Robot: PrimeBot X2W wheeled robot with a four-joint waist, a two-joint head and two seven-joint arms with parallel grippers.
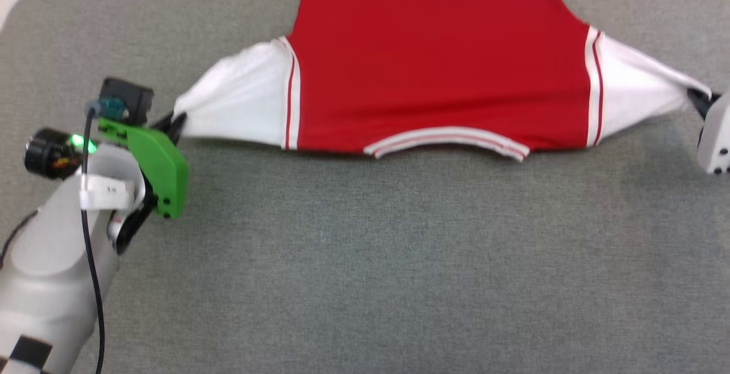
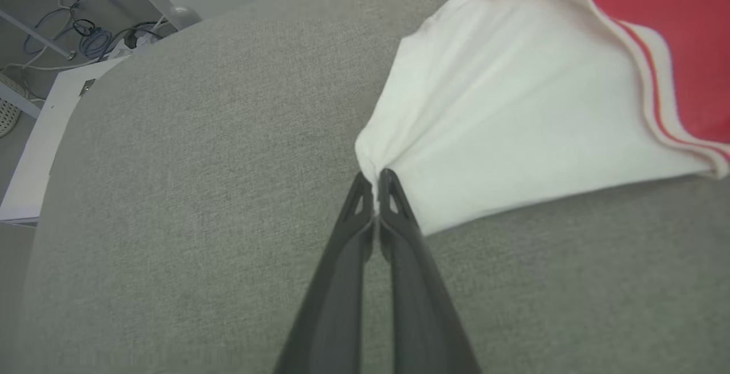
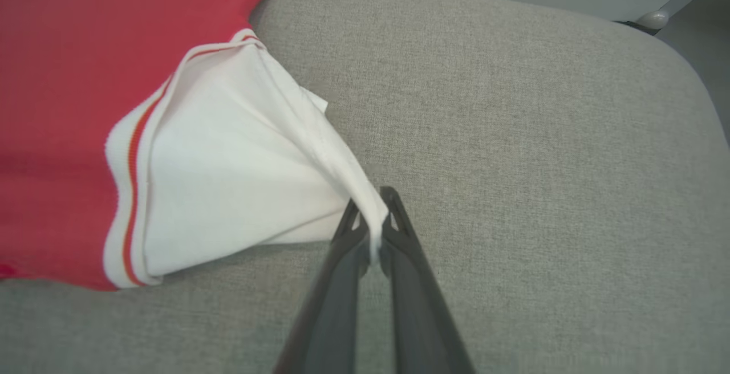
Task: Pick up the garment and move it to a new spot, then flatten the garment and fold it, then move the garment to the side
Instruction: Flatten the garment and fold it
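Grey cloth covered the table (image 1: 365,260), where the left gripper (image 1: 175,124) pinched the white left sleeve (image 1: 239,100), the garment (image 1: 439,60) lay stretched along the far edge, and the right gripper (image 1: 700,101) pinched the right sleeve (image 1: 633,86). Equal, low outward tension would probably flatten it squarely.

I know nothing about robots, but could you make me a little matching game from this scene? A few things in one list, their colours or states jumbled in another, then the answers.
Things:
1. shirt body
2. left sleeve
3. neck trim
4. table cover

Descriptions:
A. grey
B. white, tip pinched in the shut left pincer
C. red
D. white with a red stripe

Pairs: 1-C, 2-B, 3-D, 4-A
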